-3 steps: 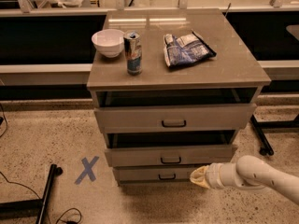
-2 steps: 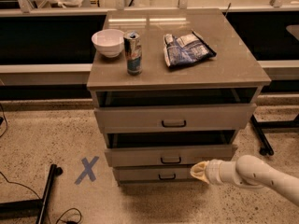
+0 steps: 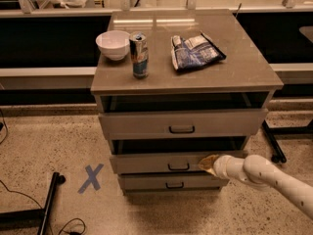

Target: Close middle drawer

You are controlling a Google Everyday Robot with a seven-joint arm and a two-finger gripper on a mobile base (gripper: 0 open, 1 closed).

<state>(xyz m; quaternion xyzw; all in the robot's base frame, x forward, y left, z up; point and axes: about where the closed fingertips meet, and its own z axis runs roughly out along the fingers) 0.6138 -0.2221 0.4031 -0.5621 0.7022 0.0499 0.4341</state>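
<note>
White jointed arm [image 3: 274, 177] enters from lower right; its yellow-tipped gripper [image 3: 209, 164] sits against the right end of the pale grey wood-grain middle drawer [image 3: 146, 163] - jaws appear pressed together, though the tip is hard to read. That drawer, with its small black loop handle [image 3: 178, 167], stands partly pulled out, a dark gap above it, between the narrow bottom drawer [image 3: 146, 181] and the taller top drawer [image 3: 146, 124], also ajar. Farther back, on the grey cabinet top [image 3: 244, 67] - a white bowl [image 3: 113, 44], a blue-and-silver drink can [image 3: 139, 55], and a crumpled blue snack bag [image 3: 195, 52].

No readable text, blue X [image 3: 91, 178] on floor [image 3: 44, 146], gripper [image 3: 207, 163] at middle drawer [image 3: 151, 163]
</note>
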